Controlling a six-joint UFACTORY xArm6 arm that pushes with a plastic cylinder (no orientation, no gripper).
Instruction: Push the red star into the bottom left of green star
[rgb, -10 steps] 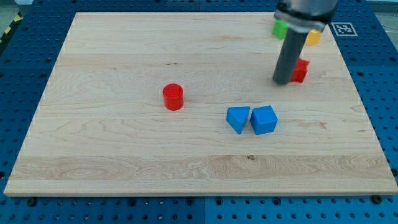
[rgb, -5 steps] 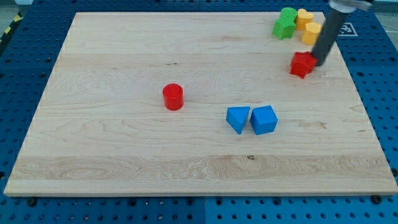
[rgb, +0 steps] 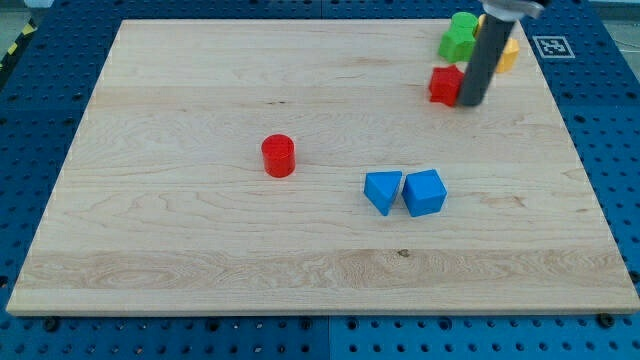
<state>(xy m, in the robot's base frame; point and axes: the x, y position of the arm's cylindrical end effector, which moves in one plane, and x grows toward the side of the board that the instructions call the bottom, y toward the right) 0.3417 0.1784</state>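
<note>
The red star (rgb: 445, 84) lies near the view's top right on the wooden board (rgb: 200, 230). The green star (rgb: 458, 35) sits just above it, slightly to its right, with a small gap between them. My tip (rgb: 469, 103) touches the red star's right side; the dark rod rises from there toward the view's top edge and hides part of the yellow blocks.
Yellow blocks (rgb: 508, 54) sit to the right of the green star, partly hidden by the rod. A red cylinder (rgb: 279, 156) stands left of centre. Two blue blocks (rgb: 383, 190) (rgb: 424, 192) sit side by side below centre right.
The red star has slid left and up, from about the right edge area toward the green star. My tip moved left with it, staying on its right side.
</note>
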